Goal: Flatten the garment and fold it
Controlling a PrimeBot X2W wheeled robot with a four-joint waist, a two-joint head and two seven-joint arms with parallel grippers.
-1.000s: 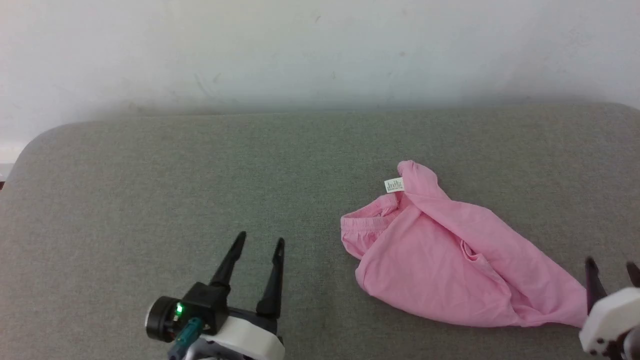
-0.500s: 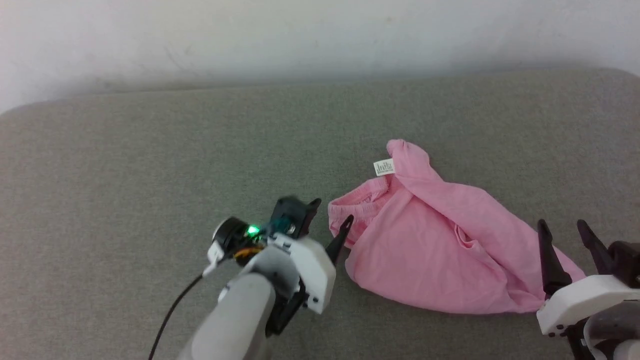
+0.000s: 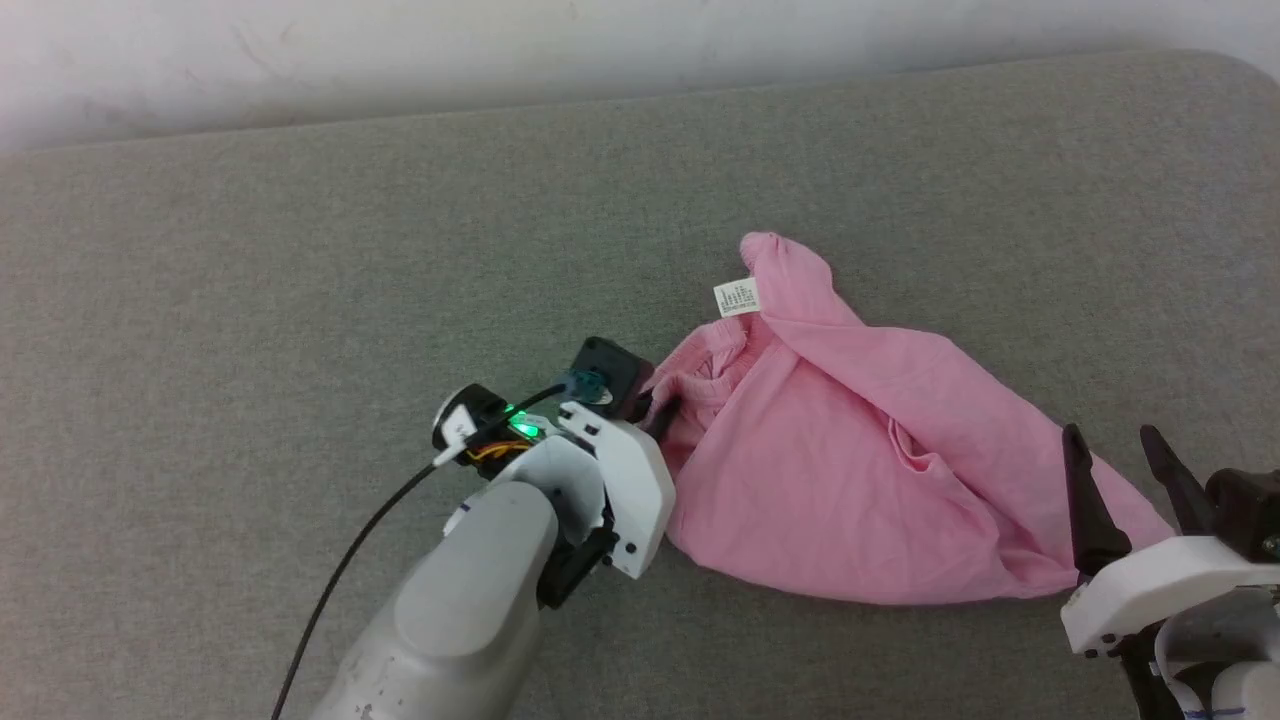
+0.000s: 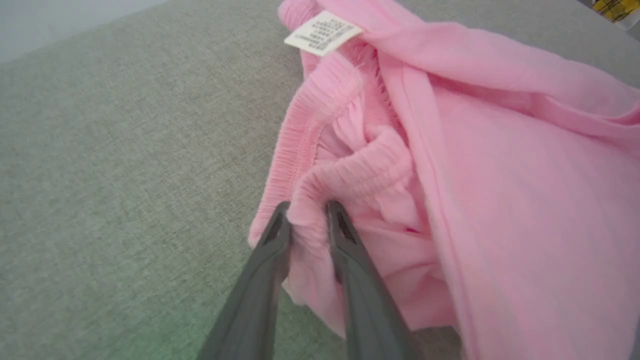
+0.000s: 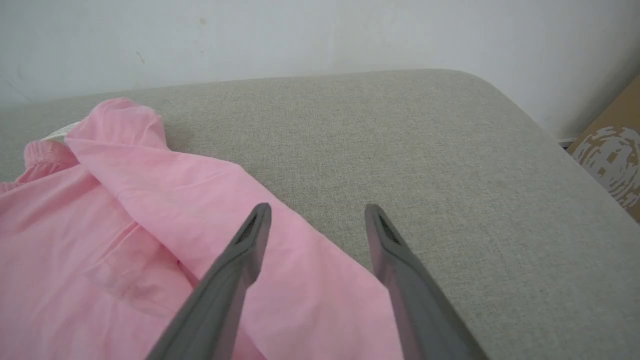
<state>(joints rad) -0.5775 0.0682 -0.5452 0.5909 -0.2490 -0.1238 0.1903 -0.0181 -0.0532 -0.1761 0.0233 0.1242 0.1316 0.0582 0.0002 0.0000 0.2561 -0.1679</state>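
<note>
Head view: left arm (image 3: 470,590) stretched to garment (image 3: 850,470), jaws pinching waistband (image 3: 700,375) (tight); right arm (image 3: 1160,590): jaws wide, empty.

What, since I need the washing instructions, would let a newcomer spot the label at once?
On the wide grey fabric-covered surface lies a crumpled light pink soft-knit garment. At its far edge, just beyond the gathered elastic waistband, a small white rectangular label sticks out. It is the only white, printed patch on the all-pink cloth.
</note>
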